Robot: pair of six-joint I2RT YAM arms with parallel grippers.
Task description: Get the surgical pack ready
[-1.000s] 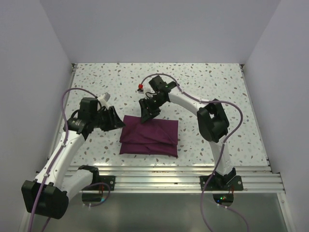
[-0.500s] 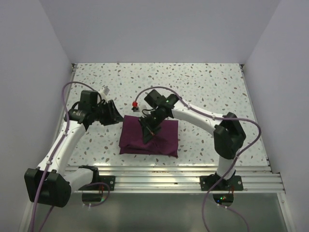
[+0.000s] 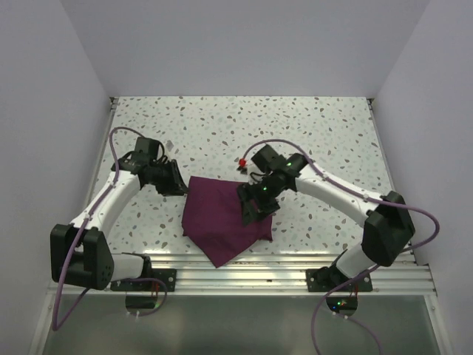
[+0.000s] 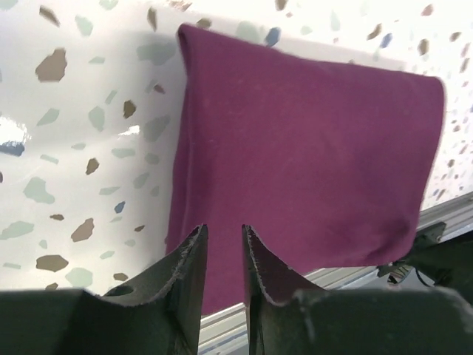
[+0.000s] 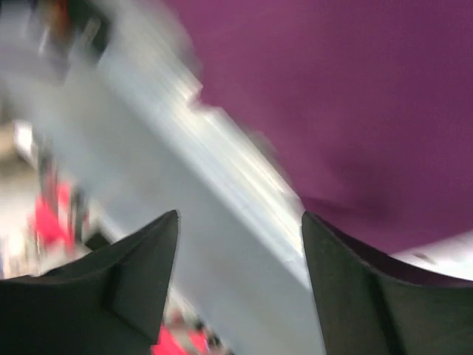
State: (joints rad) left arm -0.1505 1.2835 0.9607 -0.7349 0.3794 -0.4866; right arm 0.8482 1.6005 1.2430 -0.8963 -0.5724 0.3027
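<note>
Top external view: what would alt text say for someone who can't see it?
A folded maroon cloth lies on a speckled table, one corner pointing at the near edge. The left gripper sits by its far left corner; the right gripper is over its right side.

Dark maroon cloth (image 3: 222, 214), folded into a flat bundle w/ a smooth top, lies abt in the middle, twd the near side. One corner sticks out in a point, near side.

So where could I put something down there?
The far half of the table by the back wall is bare; so is the patch between the cloth and the right arm's base. Crowded: around the maroon cloth, with the left gripper and right gripper at it.
</note>
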